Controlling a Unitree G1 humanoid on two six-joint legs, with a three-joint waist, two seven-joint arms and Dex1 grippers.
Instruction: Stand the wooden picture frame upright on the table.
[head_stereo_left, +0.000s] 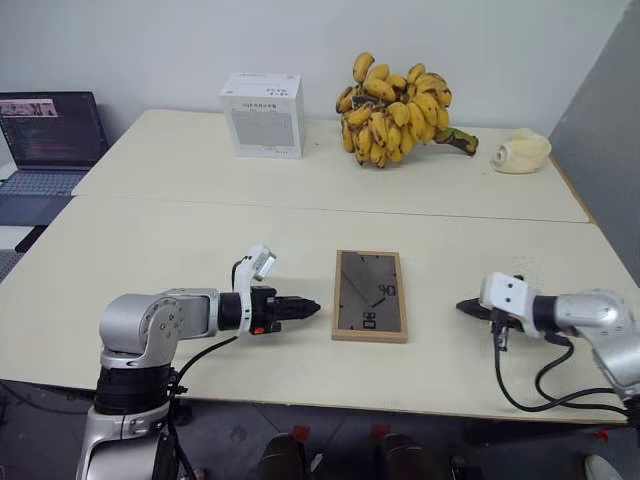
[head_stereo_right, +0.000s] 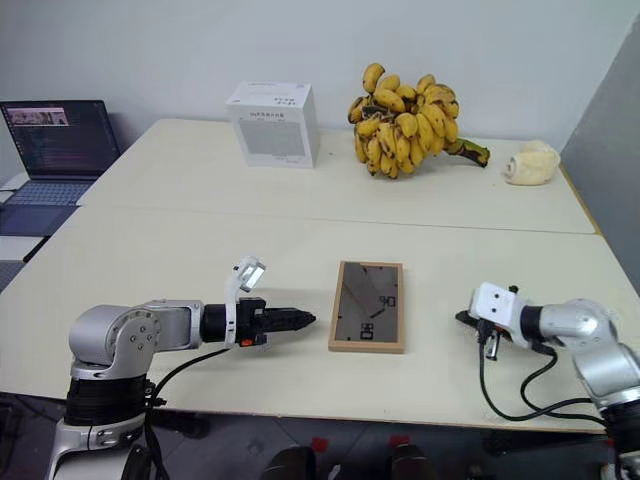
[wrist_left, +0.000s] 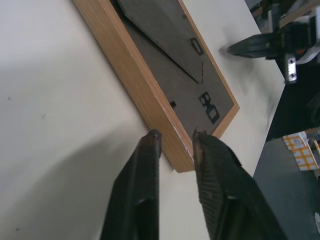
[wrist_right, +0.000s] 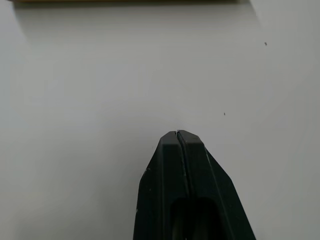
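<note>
Jaws flank flat frame (head_stereo_left: 370, 295); bananas (head_stereo_left: 395, 110) far.

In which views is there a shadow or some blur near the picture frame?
Left wrist view: a broad soft shadow on the table beside the wooden picture frame, and the left gripper looks soft. Right wrist view: a faint shadow band under the frame's edge.
</note>
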